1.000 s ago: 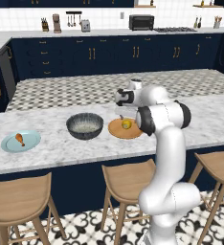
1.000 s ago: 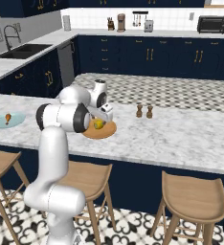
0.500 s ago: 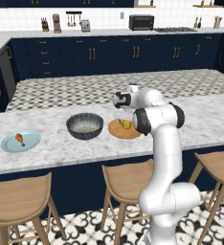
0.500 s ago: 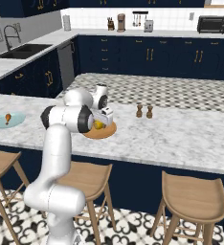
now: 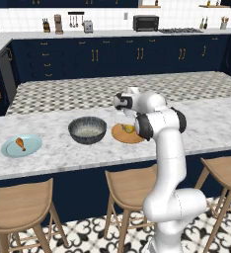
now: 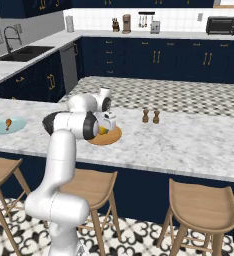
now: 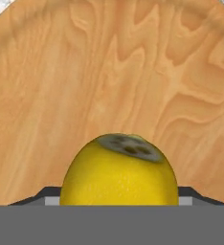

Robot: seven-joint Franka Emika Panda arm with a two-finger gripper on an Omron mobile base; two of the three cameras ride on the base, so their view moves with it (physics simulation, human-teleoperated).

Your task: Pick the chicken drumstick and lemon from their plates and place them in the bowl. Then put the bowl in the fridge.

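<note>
The yellow lemon [image 7: 119,172] lies on the wood-tan plate [image 7: 109,72], which stands right of the deep grey bowl [image 5: 88,130] on the marble island. My gripper [image 5: 126,126] is down over the lemon [image 5: 129,129], and its fingertips [image 7: 49,195] press flush against both sides of the fruit. The lemon rests on that plate [image 5: 118,134]. Far to the left, the chicken drumstick [image 5: 20,144] lies on the pale blue plate [image 5: 9,149]. The fridge is out of view.
Two small shakers [image 6: 150,116] stand on the island right of the wood plate [image 6: 114,137]. Wooden stools [image 5: 132,185] line the island's near edge. A back counter holds a toaster oven [image 5: 145,22] and utensils.
The hand has sunk lower onto the wood plate, and the fingers have drawn in against the lemon. Bowl, plates and drumstick have not moved.
</note>
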